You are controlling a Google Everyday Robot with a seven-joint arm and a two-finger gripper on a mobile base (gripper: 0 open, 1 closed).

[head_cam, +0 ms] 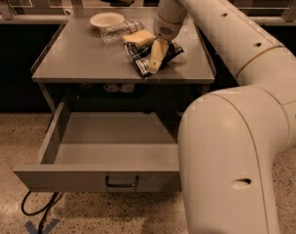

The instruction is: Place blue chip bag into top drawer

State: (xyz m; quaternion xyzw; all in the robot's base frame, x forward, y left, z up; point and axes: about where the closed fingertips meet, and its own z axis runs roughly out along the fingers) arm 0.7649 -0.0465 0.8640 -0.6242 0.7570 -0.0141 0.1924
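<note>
1. A grey metal table (80, 57) with a flat top is seen from above and in front, and every place below is given relative to it.
2. The blue chip bag (139, 58) is found lying crumpled on the table's top, right of centre and close to its front edge; it is outside the drawer.
3. The gripper (156, 62) is held over the table's top, directly above the bag, with its pale yellow tip overlapping the bag's middle and slanted down towards the table's front.
4. Whether the gripper is released, clenched or grasping the bag cannot be told, and contact with the bag cannot be made out.
5. The top drawer (89, 177) is pulled well out from under the table's top, towards the table's front, so that its grey inner floor is shown.
6. A small dark handle (121, 182) is fixed at the centre of the drawer's front panel.
7. A yellow sponge (138, 37) is placed just behind the bag on the table's top, touching or nearly touching it.
8. A clear plastic bottle (118, 31) is laid on its side beside the sponge, towards the table's back left.
9. A white bowl (106, 19) is set near the table's back edge, just behind the bottle.
10. The cream-coloured arm (226, 145) is extended from in front of the table's right side, covering the drawer's right end.
11. A dark cable (36, 212) is looped on the speckled floor below the table's front left.
</note>
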